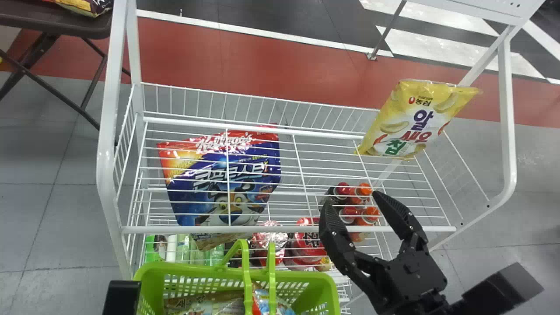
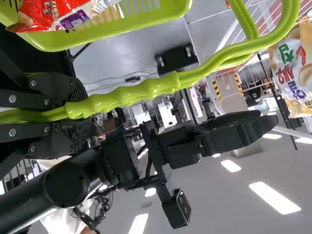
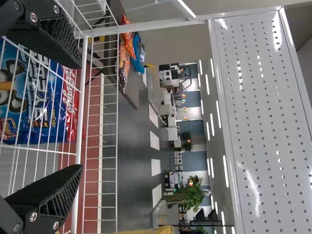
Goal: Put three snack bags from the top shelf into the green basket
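Note:
In the head view a yellow snack bag (image 1: 415,120) stands at the right end of the top wire shelf (image 1: 323,175). Nearer the front edge my right gripper (image 1: 353,203) is open, left of and apart from the bag. Nothing is between the right gripper's (image 3: 78,117) fingers in the right wrist view. The green basket (image 1: 201,273) is at the shelf's front, with snack bags (image 1: 212,304) inside. In the left wrist view my left gripper (image 2: 73,111) is shut on the basket's handle (image 2: 131,92).
A blue and red cereal bag (image 1: 223,179) lies beneath the top shelf's wires. Red- and orange-capped bottles (image 1: 365,214) stand lower, below the right gripper. White posts (image 1: 107,144) frame the rack; a perforated white panel (image 3: 258,97) shows in the right wrist view.

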`<action>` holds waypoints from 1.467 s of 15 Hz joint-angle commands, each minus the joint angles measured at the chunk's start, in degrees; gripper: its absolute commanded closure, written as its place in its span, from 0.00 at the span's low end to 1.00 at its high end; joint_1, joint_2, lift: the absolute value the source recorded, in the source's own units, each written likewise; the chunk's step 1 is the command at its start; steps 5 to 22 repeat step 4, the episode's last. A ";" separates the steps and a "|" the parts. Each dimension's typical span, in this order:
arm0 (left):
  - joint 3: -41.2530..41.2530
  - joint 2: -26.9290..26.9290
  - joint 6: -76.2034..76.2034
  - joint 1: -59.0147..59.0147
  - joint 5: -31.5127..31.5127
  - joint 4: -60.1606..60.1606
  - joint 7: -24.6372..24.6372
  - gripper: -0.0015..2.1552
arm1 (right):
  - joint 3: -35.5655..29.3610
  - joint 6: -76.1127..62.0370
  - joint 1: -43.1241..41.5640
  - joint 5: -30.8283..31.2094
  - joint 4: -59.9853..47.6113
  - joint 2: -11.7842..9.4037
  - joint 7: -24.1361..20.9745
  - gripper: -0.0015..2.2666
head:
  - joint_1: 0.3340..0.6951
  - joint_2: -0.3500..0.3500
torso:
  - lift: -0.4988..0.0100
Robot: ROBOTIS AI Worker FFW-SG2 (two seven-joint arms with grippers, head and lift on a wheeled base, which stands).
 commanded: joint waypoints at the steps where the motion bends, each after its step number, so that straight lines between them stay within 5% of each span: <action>1: 0.01 0.00 0.00 0.02 0.01 -0.10 -0.09 0.99 | -0.82 0.10 0.00 -0.93 -0.02 0.14 0.00 0.04 | 1.00 0.00 | 0.88; 22: -0.08 0.00 0.00 0.11 0.01 -0.19 0.00 0.99 | -0.90 -0.07 0.00 -1.37 0.07 0.23 0.00 0.04 | 1.00 0.00 | 0.88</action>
